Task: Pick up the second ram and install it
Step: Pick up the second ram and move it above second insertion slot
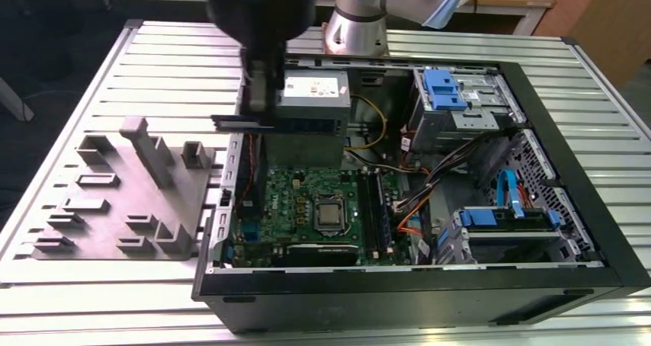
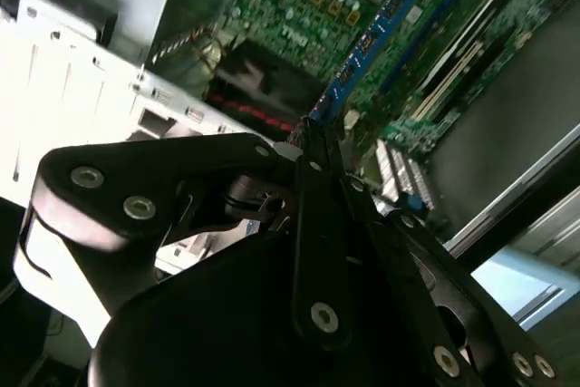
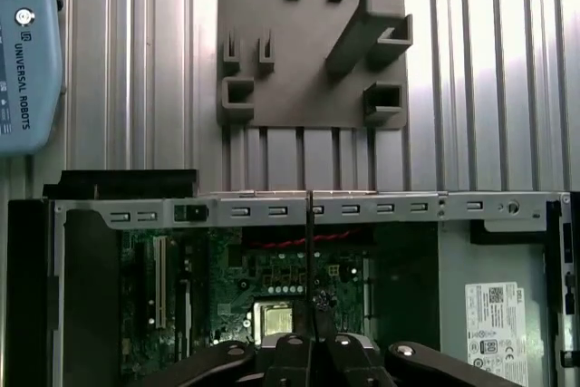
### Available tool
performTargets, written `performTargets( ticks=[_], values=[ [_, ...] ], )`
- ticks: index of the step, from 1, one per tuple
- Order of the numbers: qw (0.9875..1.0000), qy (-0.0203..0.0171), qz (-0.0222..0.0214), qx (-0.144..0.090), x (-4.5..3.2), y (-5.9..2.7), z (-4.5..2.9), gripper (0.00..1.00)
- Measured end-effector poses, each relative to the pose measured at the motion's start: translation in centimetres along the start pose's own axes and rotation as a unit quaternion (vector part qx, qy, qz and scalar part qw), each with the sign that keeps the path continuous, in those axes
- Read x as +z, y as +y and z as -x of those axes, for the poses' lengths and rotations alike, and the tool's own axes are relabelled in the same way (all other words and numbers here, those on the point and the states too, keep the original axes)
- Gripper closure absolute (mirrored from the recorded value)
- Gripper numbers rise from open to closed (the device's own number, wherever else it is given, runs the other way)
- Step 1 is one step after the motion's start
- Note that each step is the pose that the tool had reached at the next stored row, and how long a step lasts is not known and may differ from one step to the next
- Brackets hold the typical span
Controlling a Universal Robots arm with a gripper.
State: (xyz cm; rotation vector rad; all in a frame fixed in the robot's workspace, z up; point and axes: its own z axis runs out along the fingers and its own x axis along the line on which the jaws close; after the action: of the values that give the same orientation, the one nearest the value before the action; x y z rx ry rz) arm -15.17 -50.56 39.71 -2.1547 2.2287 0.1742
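In the exterior view my gripper [image 1: 262,117] is shut on the second ram [image 1: 305,125], a long thin dark stick held level above the open computer case's wall on the exterior view's left. The first wrist view shows the stick [image 3: 310,251] edge-on as a thin dark line rising from the gripper [image 3: 310,343] over the motherboard [image 3: 272,287]. Seen in the second wrist view, the black fingers [image 2: 313,178] meet on the stick [image 2: 362,52], which runs out over the green board. The motherboard's black slots [image 1: 371,209] lie lower and toward the exterior view's right of the gripper.
The grey plastic tray [image 1: 112,201] with upright blocks lies on the slatted table beside the case, on the exterior view's left. Inside the case are a power supply [image 1: 315,94], blue drive brackets [image 1: 444,89], cables [image 1: 428,186] and the processor socket [image 1: 331,213]. A teach pendant [image 3: 27,52] lies on the table.
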Motion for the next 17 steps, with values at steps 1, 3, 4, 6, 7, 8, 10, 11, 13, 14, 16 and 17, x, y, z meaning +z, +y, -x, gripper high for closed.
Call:
performTargets(
  ticks=[1, 3, 4, 6, 7, 8, 10, 11, 13, 14, 16, 17],
  values=[
    [1.0, 0.0, 0.0, 0.0, -0.03, -0.45, 0.02, 0.92],
    [1.0, 0.0, 0.0, 0.0, -0.08, -1.35, 0.05, 0.92],
    [1.0, 0.0, 0.0, 0.0, -0.1, -1.79, 0.07, 0.92],
    [1.0, -0.0001, 0.0, 0.0, -0.14, -2.74, 0.1, 0.92],
    [1.0, -0.0002, 0.0, 0.0, -0.16, -3.18, 0.12, 0.92],
    [1.0, -0.0001, 0.0, 0.0, -0.19, -3.63, 0.13, 0.92],
    [1.0, -0.0002, 0.0, 0.0, -0.24, -4.53, 0.16, 0.92],
    [1.0, -0.0002, 0.0, 0.0, -0.26, -5.02, 0.19, 0.92],
    [1.0, -0.0002, 0.0, 0.0, -0.31, -5.92, 0.22, 0.92],
    [1.0, -0.0002, 0.0, 0.0, -0.33, -6.37, 0.23, 0.92],
    [1.0, -0.0003, 0.0, 0.0, -0.38, -7.26, 0.26, 0.92],
    [1.0, -0.0002, 0.0, 0.0, -0.4, -7.71, 0.28, 0.92]
  ],
)
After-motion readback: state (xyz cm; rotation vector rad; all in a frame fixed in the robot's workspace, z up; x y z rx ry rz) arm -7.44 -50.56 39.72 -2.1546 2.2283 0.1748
